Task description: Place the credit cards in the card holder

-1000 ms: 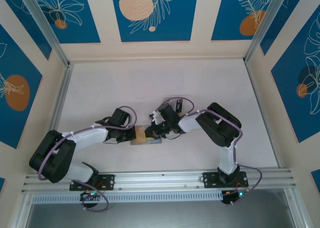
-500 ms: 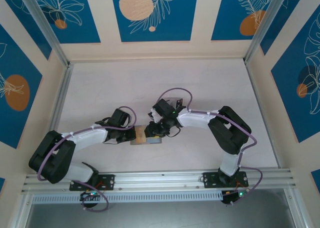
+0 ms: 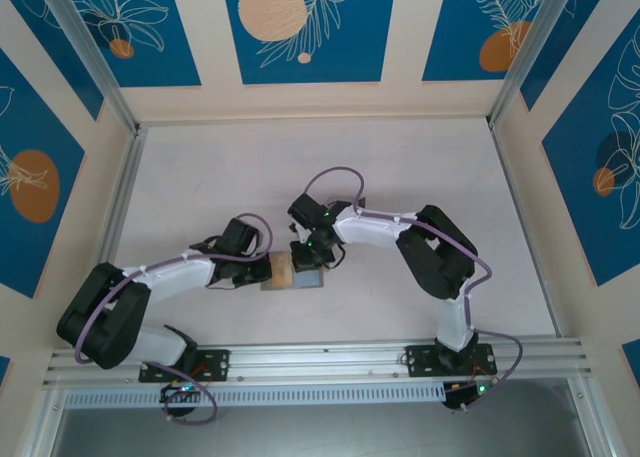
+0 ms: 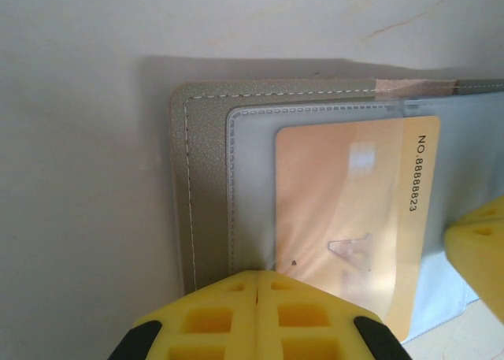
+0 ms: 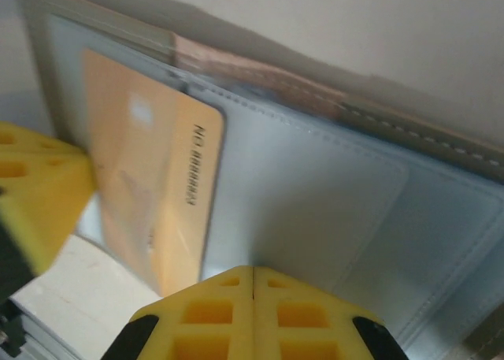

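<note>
Grey-green and stitched round its edge, the card holder (image 4: 206, 179) lies opened flat on the pale desk (image 4: 79, 155), its pale blue-grey inner pocket (image 4: 252, 187) facing up. One orange credit card (image 4: 346, 234), printed NO.8888823, lies over that pocket, one corner reaching past the pocket's edge; whether a clear layer covers it I cannot tell. The left gripper (image 4: 258, 277) has its yellow fingers pressed together at the holder's edge, touching the card's corner, with nothing seen between them. The right gripper (image 5: 253, 275) is likewise closed over the holder's pocket, just beside the card. From above, both grippers meet over the holder.
</note>
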{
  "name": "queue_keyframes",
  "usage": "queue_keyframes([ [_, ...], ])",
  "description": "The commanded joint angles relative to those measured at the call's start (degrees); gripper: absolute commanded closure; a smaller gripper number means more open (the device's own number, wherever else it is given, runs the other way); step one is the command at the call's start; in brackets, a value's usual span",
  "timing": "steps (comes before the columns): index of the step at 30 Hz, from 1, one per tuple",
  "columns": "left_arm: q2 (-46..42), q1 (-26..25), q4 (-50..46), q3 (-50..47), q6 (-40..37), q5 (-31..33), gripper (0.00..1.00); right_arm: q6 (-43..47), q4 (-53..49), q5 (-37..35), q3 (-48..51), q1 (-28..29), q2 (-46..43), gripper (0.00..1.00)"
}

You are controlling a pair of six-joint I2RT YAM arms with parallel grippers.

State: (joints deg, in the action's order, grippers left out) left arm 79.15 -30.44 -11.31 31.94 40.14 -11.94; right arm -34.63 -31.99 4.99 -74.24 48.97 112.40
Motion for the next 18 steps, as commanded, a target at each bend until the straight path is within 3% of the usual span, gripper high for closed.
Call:
queue_keyframes([
  [1,1.44,0.5,-1.58,-2.67,-0.05,2.33,0.99,0.53,-2.59,-0.31,-2.23,1.01,1.3,1.0],
  [10,0.96,0.44,1.54,-3.47,-0.06,-0.52,0.94,-1.03,1.49,5.91,-3.89,1.83,2.86,1.0],
  [18,-1.76,0.47,-0.57,-2.59,0.36,-0.33,0.92,-2.24,2.67,6.56,-2.9,1.11,4.29,1.0],
])
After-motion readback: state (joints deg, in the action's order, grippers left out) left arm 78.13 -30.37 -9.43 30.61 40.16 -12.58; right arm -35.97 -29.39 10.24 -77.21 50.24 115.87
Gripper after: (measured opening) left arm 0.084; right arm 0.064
